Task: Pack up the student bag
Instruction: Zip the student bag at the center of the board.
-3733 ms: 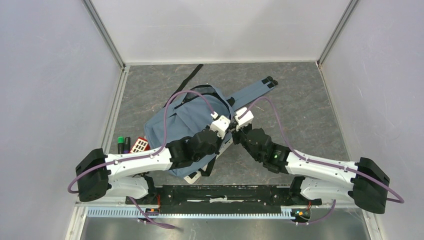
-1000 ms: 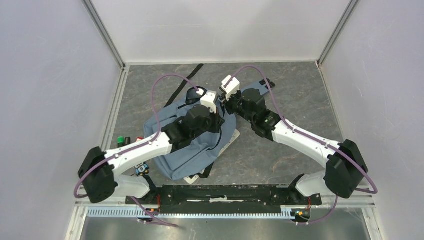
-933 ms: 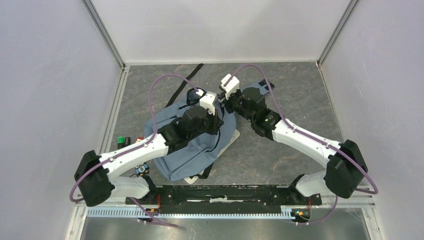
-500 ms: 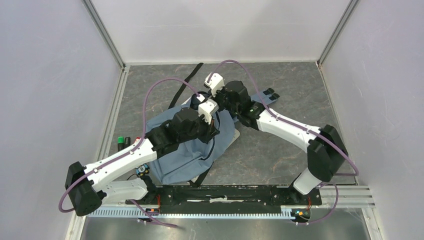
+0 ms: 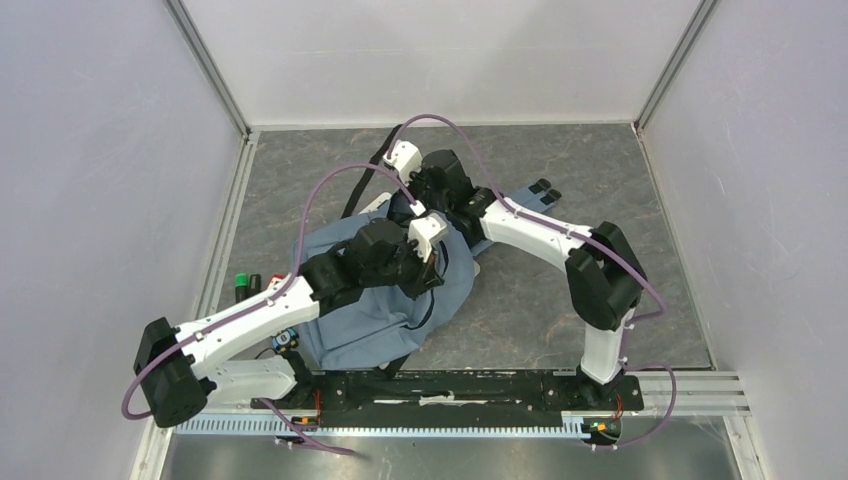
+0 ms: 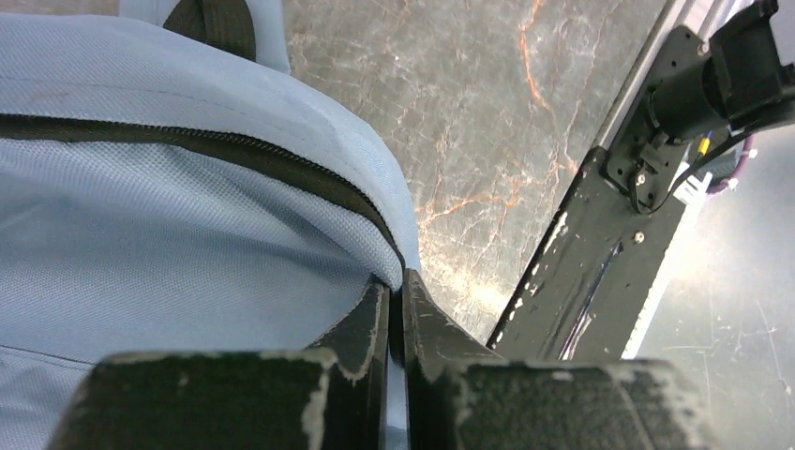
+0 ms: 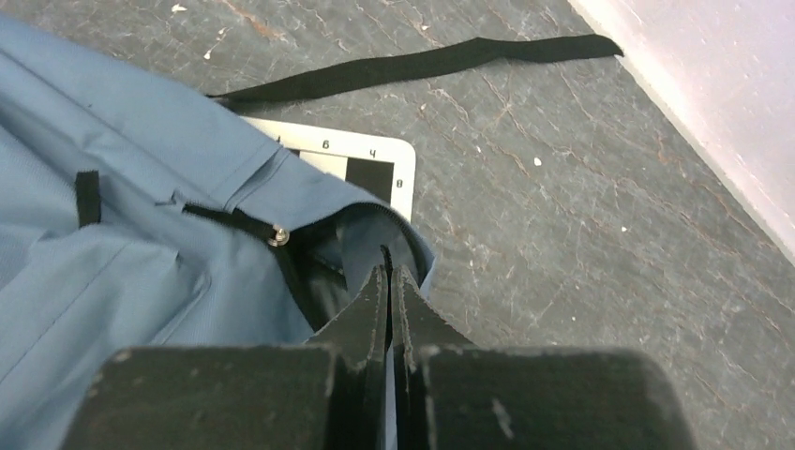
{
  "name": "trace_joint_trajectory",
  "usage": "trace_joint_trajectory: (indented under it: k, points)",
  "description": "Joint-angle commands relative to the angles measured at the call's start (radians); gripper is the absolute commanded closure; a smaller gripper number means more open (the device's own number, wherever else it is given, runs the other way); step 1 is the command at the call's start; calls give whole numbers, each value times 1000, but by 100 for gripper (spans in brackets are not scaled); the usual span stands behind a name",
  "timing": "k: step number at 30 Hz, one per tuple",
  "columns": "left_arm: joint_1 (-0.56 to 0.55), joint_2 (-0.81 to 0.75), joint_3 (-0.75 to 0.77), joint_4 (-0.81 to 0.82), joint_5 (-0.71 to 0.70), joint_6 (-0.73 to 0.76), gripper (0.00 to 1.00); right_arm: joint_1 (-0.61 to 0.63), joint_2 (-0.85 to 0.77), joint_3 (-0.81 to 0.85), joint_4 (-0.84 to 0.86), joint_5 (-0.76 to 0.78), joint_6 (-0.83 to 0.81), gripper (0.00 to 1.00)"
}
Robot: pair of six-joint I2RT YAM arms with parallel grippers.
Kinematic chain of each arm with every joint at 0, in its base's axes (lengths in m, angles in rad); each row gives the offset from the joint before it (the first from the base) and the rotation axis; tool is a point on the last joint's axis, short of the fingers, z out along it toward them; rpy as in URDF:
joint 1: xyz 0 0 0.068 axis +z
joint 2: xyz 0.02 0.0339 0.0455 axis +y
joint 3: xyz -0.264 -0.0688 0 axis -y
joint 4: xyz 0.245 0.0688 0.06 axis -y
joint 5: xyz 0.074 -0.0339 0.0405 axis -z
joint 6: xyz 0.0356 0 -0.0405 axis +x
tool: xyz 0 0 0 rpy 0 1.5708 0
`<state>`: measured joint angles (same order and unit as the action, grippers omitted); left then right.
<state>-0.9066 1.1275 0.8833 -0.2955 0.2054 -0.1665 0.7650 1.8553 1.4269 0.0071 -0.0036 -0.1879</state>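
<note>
I have the student bag [image 5: 365, 315] lying flat on the grey marbled table [image 5: 620, 220], left of centre and close to the arm bases, with both arms reaching in over its far end. One blue shoulder strap [image 5: 524, 192] trails out to the right from under the right arm.

Left gripper [image 6: 395, 286]: fingers pressed almost together, pinching the bag's grey-blue fabric just where the black zip [image 6: 234, 153] curves round the edge — a sliver of the cloth shows between them. Beyond the tips I see bare table and the black rail [image 6: 600, 253] at the near edge.

Right gripper [image 7: 386, 267]: fingers squeezed tight, nipping the rim of the bag's open mouth, with dark lining showing just left of the tips. A metal zip pull [image 7: 275, 236] sits on the fabric near that opening. A white card [image 7: 375, 150] printed with numbers and a black square pokes out from under the bag, and a loose black strap [image 7: 412, 64] lies on the table past it.

Two markers [image 5: 241, 284] sit beside the bag's left edge, near the wall.
</note>
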Motion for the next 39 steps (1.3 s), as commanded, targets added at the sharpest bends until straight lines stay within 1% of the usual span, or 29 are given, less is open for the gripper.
trace_joint_trajectory:
  k: [1, 6, 8, 9, 10, 12, 13, 14, 15, 16, 17, 18, 23, 26, 29, 30, 31, 33, 36, 37, 39]
  points:
    - [-84, 28, 21, -82, 259, 15, 98, -33, 78, 117, 108, 23, -47, 100]
    - [-122, 49, 34, -83, 213, 12, 98, -36, 126, 140, 137, 22, -47, 100]
    - [-123, 48, 41, -85, 167, 1, 97, -38, 125, 145, 133, 16, -45, 100]
    - [-123, 46, 47, -89, 128, -7, 88, -36, 120, 144, 128, 7, -43, 100]
    - [-122, 41, 56, -96, 79, -23, 73, -37, 107, 136, 128, 7, -39, 100]
    - [-122, 26, 74, -111, -28, -54, 46, -37, 73, 97, 143, -36, -28, 100]
    - [-120, 10, 85, -117, -75, -72, 27, -36, 52, 70, 151, -42, -23, 100]
    - [-115, -6, 98, -125, -136, -93, 14, -36, 28, 49, 158, -44, -16, 100]
    - [-105, -18, 107, -133, -173, -116, 6, -38, 2, 23, 165, -45, -8, 100]
    - [-91, -33, 119, -140, -200, -137, 1, -38, -19, -1, 171, -41, -2, 100]
    - [-67, -46, 128, -146, -237, -162, 0, -39, -43, -22, 177, -35, 9, 100]
    - [-38, -59, 136, -148, -245, -188, 0, -42, -69, -46, 185, -28, 22, 100]
    - [106, -92, 125, -89, -247, -287, 0, -56, -140, -130, 207, -28, 86, 96]
    - [164, -71, 99, 5, -212, -275, 0, -62, -159, -152, 204, -42, 111, 96]
    - [211, -23, 65, 136, -130, -231, 0, -67, -174, -178, 207, -42, 140, 96]
    - [225, -8, 59, 170, -124, -230, 0, -70, -179, -184, 208, -40, 151, 96]
    - [238, 12, 60, 199, -110, -234, 0, -74, -185, -191, 206, -38, 166, 94]
    - [260, 48, 71, 238, -75, -220, 0, -83, -199, -204, 204, -29, 186, 89]
    - [285, 102, 91, 257, -72, -191, 0, -106, -228, -228, 190, 17, 256, 70]
    - [294, 124, 97, 256, -68, -187, 0, -117, -240, -238, 185, 35, 281, 65]
    - [318, 160, 108, 256, -61, -190, 0, -137, -265, -264, 179, 46, 316, 58]
